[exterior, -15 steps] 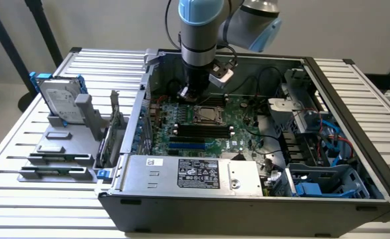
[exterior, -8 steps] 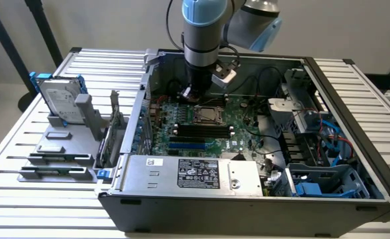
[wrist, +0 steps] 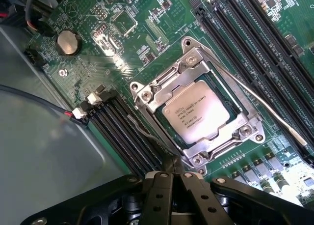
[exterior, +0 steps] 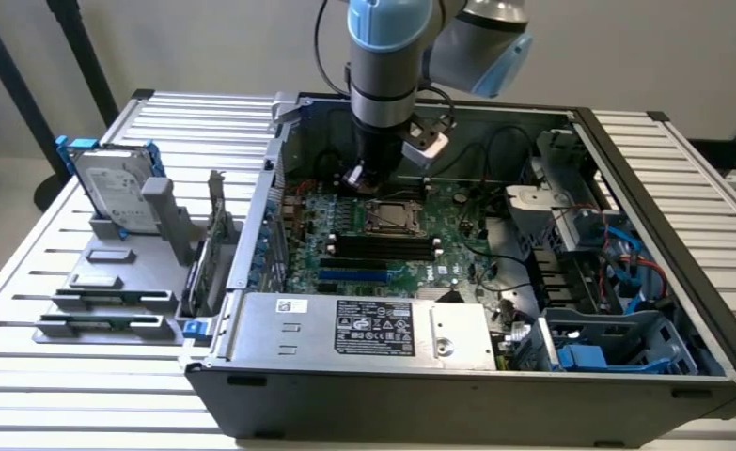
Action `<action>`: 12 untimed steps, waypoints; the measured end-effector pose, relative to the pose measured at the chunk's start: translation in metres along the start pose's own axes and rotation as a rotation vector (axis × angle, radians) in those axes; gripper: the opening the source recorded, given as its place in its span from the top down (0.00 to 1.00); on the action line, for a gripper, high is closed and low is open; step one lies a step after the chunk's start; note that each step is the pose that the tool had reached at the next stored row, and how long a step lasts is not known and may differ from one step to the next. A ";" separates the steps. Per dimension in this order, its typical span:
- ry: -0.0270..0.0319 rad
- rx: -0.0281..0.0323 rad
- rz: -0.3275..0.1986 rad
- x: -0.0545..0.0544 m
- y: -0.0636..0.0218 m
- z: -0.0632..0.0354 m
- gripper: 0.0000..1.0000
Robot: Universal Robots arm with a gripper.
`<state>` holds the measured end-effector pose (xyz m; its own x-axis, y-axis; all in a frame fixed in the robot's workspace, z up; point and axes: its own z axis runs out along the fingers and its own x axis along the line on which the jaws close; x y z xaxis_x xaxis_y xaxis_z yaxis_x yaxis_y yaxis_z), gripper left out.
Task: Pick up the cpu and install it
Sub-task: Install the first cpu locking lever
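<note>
My gripper (wrist: 171, 178) was closed with its fingertips pressed together and nothing between them, hovering over the motherboard (wrist: 147, 33) just beside the socket frame (wrist: 196, 109). In the exterior view it hung inside the open computer case (exterior: 668, 272), toward the case's far edge.

The cpu (wrist: 196, 116) lay seated flat in the socket, within the metal frame, near the middle of the board. I judged it light, rigid and thin, with a smooth metal top that would be slippery to pinch. Its underside and the socket contacts I took to be fragile, so a hold belonged on two opposite side edges, kept level.

Printed lines were visible on the cpu lid, but I could not read them. The power supply (exterior: 355, 329) at the case's near edge carried a label with small text and marks, also unreadable.
</note>
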<state>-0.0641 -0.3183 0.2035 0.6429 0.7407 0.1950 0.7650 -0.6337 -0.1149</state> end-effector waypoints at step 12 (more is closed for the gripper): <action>-0.0001 0.0000 0.000 0.003 0.0045 0.0025 0.89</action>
<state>-0.0585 -0.3181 0.2012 0.6429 0.7407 0.1948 0.7650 -0.6337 -0.1149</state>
